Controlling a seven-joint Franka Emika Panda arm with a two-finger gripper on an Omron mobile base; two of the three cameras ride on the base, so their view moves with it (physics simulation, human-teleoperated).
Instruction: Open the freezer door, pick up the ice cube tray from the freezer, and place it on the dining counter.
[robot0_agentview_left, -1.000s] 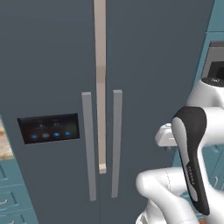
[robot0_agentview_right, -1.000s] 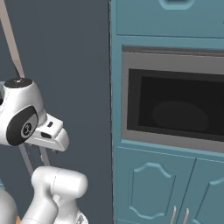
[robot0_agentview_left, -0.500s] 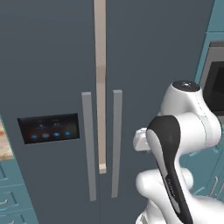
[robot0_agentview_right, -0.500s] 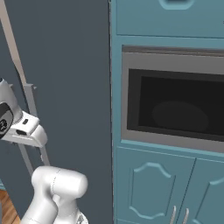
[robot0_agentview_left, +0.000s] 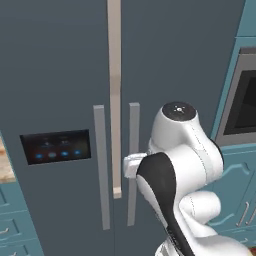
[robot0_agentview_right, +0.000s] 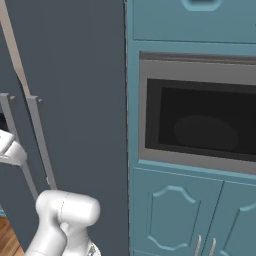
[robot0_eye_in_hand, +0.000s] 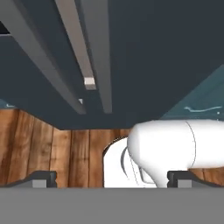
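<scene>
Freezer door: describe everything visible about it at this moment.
The freezer door is a tall, flat, dark slate-grey panel, apparently shut flush beside the plain door. A black control panel with blue lights sits low on it, and a vertical grey bar handle runs along its right edge. Nothing touches it.

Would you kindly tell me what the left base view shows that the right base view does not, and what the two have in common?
Left base view alone: the black control panel with blue lights on the freezer door, and a strip of marbled counter at the left edge.

Right base view alone: more of the built-in oven, the drawer above it and the teal cabinet doors below.

Both: the closed dark freezer and plain doors, their two grey bar handles, and the white arm.
</scene>
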